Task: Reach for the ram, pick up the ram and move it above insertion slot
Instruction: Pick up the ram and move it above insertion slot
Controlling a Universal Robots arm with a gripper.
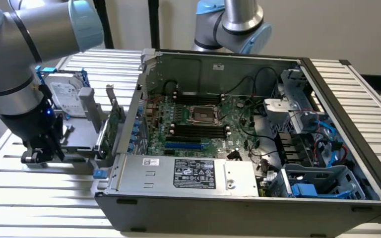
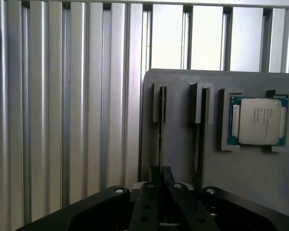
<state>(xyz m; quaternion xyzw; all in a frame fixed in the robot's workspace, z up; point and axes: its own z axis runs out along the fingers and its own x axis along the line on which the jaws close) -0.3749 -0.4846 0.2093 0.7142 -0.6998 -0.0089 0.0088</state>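
Note:
The ram (image 2: 160, 137) shows edge-on as a thin dark strip standing in a narrow slot of the grey holder (image 2: 178, 144). Its near end runs between my gripper's (image 2: 160, 176) two dark fingers, which are pressed together on it. In the exterior view the gripper (image 1: 40, 155) is low over the grey holder (image 1: 78, 145), to the left of the open computer case (image 1: 243, 198). The motherboard's black memory slots (image 1: 198, 132) lie inside the case beside the processor socket (image 1: 202, 115).
A second slot (image 2: 198, 139) in the holder has another dark stick edge-on, and a processor chip (image 2: 258, 121) sits in a recess beside it. A silver hard drive (image 1: 67, 95) and an upright green expansion card (image 1: 115, 126) stand between the arm and the case wall. A second arm (image 1: 233, 22) rises behind the case.

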